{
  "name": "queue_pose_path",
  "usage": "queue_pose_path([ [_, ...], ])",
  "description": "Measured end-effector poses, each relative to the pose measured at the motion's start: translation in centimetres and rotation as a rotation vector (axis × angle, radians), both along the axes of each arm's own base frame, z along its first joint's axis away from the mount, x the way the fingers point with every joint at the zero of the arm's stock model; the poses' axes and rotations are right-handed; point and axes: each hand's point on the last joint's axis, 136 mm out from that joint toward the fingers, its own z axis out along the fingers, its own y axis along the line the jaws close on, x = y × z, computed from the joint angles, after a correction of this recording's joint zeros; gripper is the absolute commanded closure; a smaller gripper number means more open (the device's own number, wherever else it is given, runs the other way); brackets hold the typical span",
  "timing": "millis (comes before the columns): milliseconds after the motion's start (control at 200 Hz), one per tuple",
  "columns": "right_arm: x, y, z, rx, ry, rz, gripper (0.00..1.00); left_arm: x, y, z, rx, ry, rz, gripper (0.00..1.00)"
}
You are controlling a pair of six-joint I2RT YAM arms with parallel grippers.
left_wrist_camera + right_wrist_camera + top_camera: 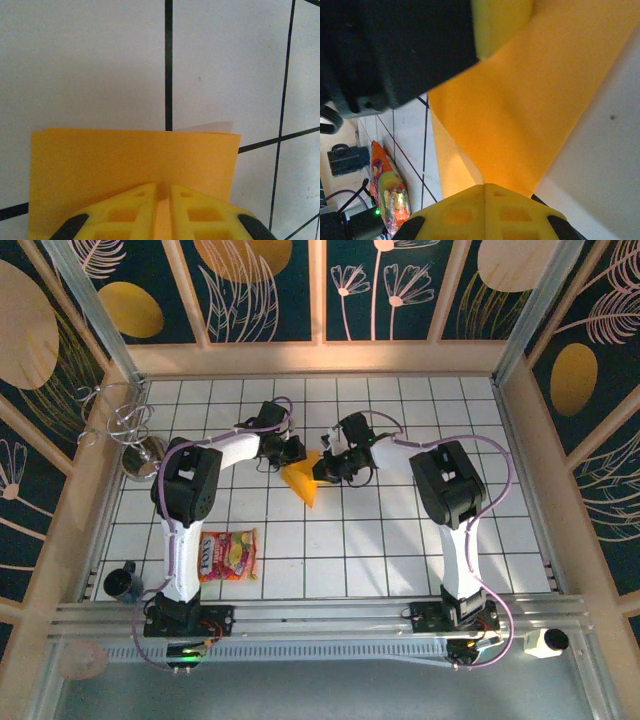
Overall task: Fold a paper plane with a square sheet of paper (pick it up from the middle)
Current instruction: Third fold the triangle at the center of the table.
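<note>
- Orange-yellow sheet of paper, folded into a pointed shape, is at the middle of the white tiled bench in the overhead view. Its tip points toward the near edge.
- The overhead view gives the layout. Both arms reach inward from opposite sides, the left hand is at the sheet's far-left edge and the right hand at its right edge. The two hands are near one another and the paper touches both.
- The left wrist view gives the grip detail. The paper appears as a wide folded band with a straight top edge over white tiles with black joints. A paler strip shows just behind its upper right corner.
- Left hand: the yellow fingers are drawn in to a narrow slit with paper in it, clamped on the lower middle of the band.
- In the right wrist view the sheet runs from that hand's fingers up toward the top right, with a fold line across it. The black body of the left hand sits at upper left, one of its yellow fingers against the paper at the top.
- Right hand: the fingers are pressed together at the paper's edge, clenched on the sheet.
- A red-and-yellow snack packet lies flat near the left arm's base, well apart from the paper. It also appears at the lower left of the right wrist view.
- A black mug stands by the near left corner.
</note>
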Motion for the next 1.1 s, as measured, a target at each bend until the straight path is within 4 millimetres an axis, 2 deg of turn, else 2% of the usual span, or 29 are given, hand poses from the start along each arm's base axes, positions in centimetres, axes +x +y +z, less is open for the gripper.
queue_pose_path([
  [140,0.4,0.2,0.2,0.001,-0.010,0.008,0.98,0.0,0.0,0.0,0.001,0.004,0.000,0.85],
  [410,0.3,0.2,-0.8,-0.019,0.007,0.025,0.98,-0.1,0.0,0.1,-0.002,0.006,-0.002,0.85],
  [606,0.1,0.1,-1.1,-0.032,0.009,0.043,0.98,-0.1,-0.2,0.3,-0.007,0.011,-0.006,0.80],
  [761,-0.3,-0.3,-1.3,-0.055,0.010,0.062,0.98,0.4,-0.4,1.5,-0.008,-0.006,-0.015,0.77],
  [941,-0.6,-0.7,-1.6,-0.089,-0.007,0.090,0.97,1.1,-0.1,2.9,0.018,-0.050,-0.031,0.79],
  [1101,-1.0,-1.3,-1.9,-0.122,-0.011,0.116,0.97,0.5,0.8,2.3,0.072,-0.035,-0.054,0.83],
])
